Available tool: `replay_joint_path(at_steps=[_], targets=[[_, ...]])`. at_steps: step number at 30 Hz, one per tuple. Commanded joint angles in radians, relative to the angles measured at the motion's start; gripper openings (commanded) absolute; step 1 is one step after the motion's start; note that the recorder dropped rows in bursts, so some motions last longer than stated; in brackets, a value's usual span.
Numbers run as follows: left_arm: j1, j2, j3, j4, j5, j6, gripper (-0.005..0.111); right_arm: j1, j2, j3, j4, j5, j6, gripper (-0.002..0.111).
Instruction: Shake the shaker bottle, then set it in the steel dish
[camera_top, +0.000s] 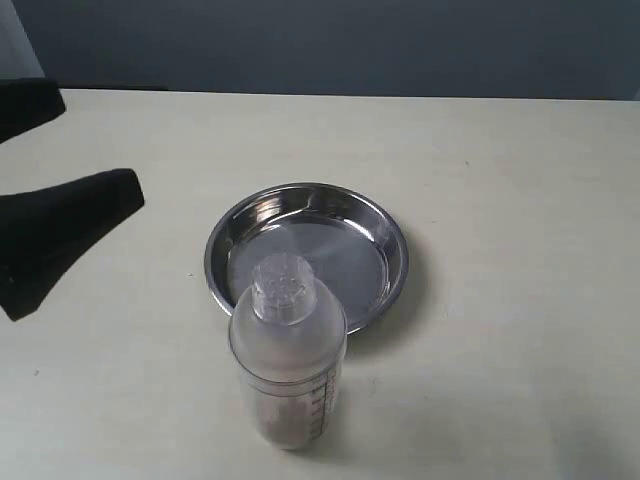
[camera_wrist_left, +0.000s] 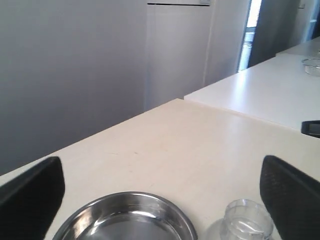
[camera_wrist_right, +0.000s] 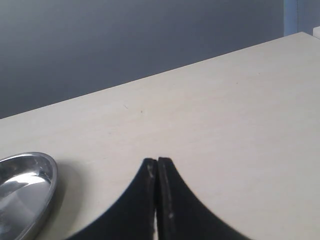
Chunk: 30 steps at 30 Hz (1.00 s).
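The shaker bottle (camera_top: 288, 360) stands upright on the table, just in front of the steel dish (camera_top: 306, 252), with brown bits showing low in its frosted wall. The dish holds nothing. My left gripper (camera_top: 98, 145) hovers open at the left, well apart from both. In the left wrist view the left gripper (camera_wrist_left: 161, 162) spreads wide, with the dish rim (camera_wrist_left: 100, 202) and the bottle's cap (camera_wrist_left: 246, 220) between and beyond its fingers. My right gripper (camera_wrist_right: 157, 160) is shut on nothing, over bare table, with the dish's edge (camera_wrist_right: 30, 182) off to one side. It is out of the exterior view.
The cream table's (camera_top: 500, 180) far edge meets a dark blue-grey wall. In the left wrist view a second white table (camera_wrist_left: 270, 95) stands beyond, with a glass bowl (camera_wrist_left: 312, 65) on it.
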Motion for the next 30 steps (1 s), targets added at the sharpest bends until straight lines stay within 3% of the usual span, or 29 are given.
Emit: replay_joint_path(at_steps=[1,8,12,18,30], targets=[[-0.005,0.073,-0.028,-0.018,0.064,0.041,0.100,0.002,-0.004,0.002,0.000,-0.011,-0.003,-0.001],[-0.005,0.137,-0.092,-0.018,0.149,0.089,0.099,0.002,-0.004,0.002,0.000,-0.011,-0.003,-0.001],[-0.005,0.197,-0.104,-0.018,0.265,0.136,0.105,0.002,-0.004,0.002,0.000,-0.011,-0.003,-0.001],[-0.005,0.324,-0.104,-0.018,0.265,0.222,0.105,0.002,-0.004,0.002,0.000,-0.011,-0.003,-0.001],[-0.226,0.401,-0.170,-0.018,0.265,0.328,0.105,0.002,-0.004,0.002,0.000,-0.011,-0.003,-0.001]])
